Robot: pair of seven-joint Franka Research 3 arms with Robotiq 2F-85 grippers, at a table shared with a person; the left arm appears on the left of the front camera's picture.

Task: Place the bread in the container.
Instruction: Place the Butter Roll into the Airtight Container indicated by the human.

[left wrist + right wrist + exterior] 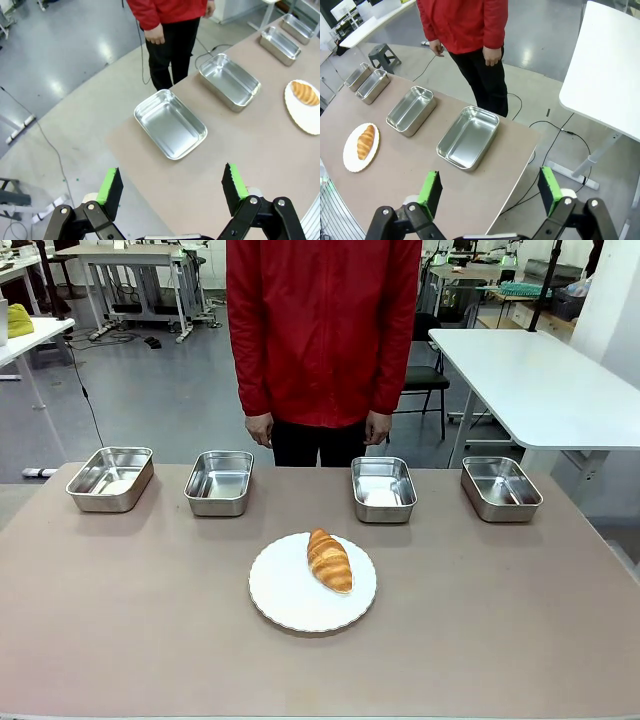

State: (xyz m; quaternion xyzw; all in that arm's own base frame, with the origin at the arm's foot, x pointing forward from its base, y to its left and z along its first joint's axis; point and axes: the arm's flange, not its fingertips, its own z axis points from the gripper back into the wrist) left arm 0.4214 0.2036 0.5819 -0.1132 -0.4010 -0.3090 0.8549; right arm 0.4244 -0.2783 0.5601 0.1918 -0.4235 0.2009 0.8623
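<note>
I see the bread (330, 560) lying on a round white plate (285, 605) near the middle of the brown table (500, 630). It sits a bit to the right of the plate's middle, with one tip pointing to the far side. It is not in any pan.

Four shiny metal pans stand in a row past the plate, on the far side of the table: the left-end pan (110, 478), the second pan (220, 481), the third pan (383, 488) and the right-end pan (500, 487). They all look alike, so I cannot tell which one is for the bread. The plate is nearest to the two middle pans but does not touch them.

My left claw (171, 182) is wide open, with its two green pads far apart and nothing between them. It hangs high over the table's left end, just beside the left-end pan.

My right claw (489, 187) is wide open too and grips nothing. It hangs high over the table's right end, near the right-end pan. The bread is well apart from both claws.

A person in a red jacket (322, 330) stands behind the pans with both arms down.
</note>
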